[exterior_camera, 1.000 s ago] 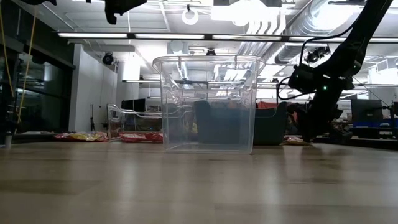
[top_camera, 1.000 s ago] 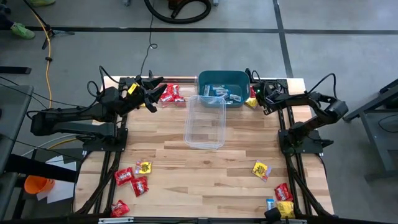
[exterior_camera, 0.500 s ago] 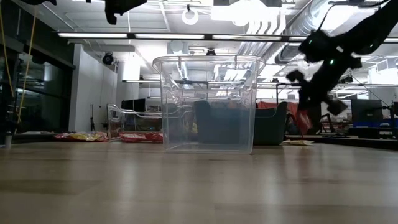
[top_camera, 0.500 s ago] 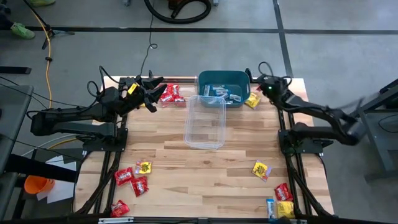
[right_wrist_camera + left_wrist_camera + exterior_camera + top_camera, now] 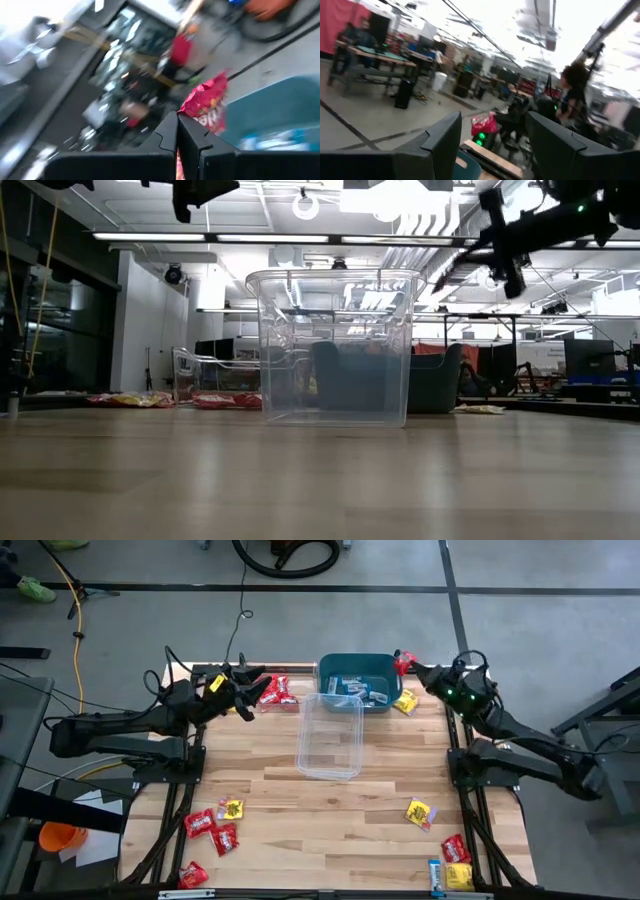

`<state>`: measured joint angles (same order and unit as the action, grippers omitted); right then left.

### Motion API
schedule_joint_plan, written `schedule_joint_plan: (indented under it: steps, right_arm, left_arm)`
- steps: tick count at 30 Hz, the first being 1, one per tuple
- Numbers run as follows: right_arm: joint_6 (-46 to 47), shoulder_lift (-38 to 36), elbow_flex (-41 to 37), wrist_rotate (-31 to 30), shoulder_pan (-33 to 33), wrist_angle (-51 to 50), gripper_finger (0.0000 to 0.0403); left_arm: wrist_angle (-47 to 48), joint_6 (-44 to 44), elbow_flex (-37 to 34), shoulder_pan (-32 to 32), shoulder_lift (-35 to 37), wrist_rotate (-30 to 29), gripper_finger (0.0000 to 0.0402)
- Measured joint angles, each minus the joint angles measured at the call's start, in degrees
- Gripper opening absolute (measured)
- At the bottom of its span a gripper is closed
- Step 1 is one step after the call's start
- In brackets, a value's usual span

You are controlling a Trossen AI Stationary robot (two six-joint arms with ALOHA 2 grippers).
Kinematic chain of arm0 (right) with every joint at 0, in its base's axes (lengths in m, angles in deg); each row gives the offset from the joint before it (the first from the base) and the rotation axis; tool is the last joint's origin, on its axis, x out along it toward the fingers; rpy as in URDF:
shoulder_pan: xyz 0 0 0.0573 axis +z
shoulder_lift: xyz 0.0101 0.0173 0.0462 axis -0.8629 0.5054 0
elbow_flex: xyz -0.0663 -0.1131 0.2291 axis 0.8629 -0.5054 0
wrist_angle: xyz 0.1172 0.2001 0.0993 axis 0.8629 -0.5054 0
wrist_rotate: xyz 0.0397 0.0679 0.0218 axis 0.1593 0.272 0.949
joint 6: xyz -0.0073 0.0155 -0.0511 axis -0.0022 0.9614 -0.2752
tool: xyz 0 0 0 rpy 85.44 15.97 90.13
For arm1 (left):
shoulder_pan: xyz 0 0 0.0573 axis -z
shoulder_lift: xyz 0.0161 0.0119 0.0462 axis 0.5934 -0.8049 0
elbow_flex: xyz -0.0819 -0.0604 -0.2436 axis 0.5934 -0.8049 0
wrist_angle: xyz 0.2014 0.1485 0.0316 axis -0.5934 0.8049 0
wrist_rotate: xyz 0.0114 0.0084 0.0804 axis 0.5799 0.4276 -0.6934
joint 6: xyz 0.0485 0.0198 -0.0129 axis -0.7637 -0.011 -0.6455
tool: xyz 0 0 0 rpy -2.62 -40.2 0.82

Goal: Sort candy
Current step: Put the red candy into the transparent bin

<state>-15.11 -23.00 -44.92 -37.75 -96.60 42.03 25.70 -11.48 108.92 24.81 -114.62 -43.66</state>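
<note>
Right fingers (image 5: 411, 666) now up, red candy (image 5: 403, 662) pinched

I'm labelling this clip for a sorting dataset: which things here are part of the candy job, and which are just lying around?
Part of the job:
- red candy packet pinched in the shut right gripper, raised by the teal bin
- loose candy on the table
- clear tub
- left gripper, open, raised over the red candy pile

Just lying about:
- yellow cable
- orange bucket
</note>
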Motion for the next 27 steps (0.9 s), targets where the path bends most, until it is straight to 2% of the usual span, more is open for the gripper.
schedule_joint_plan:
  steps: [8, 12, 19, 23, 27]
  right_arm:
    - [-0.8, 4.4, 1.0, 0.6, 14.3, 14.2, 0.0000]
    - [-7.1, 9.0, 6.6, 6.5, 19.8, 14.1, 0.0000]
    - [-20.1, 18.9, 21.0, 16.5, 26.1, 5.1, 0.0000]
    - [-24.1, 23.5, 28.5, 22.8, 28.4, 0.8, 0.0000]
    - [-26.9, 27.1, 34.5, 26.3, 30.2, -4.4, 0.0000]
  left_arm:
    - [0.0, -3.6, 0.8, 0.2, -7.3, 8.0, 0.0211]
    - [-0.1, -5.5, 4.7, 0.9, -13.0, 12.4, 0.0211]
    - [0.6, -1.4, 13.9, 0.4, -22.2, 30.2, 0.0211]
    - [3.7, -0.1, 17.6, -0.5, -24.6, 33.7, 0.0211]
    - [6.1, 0.0, 19.6, -1.2, -25.3, 35.5, 0.0211]
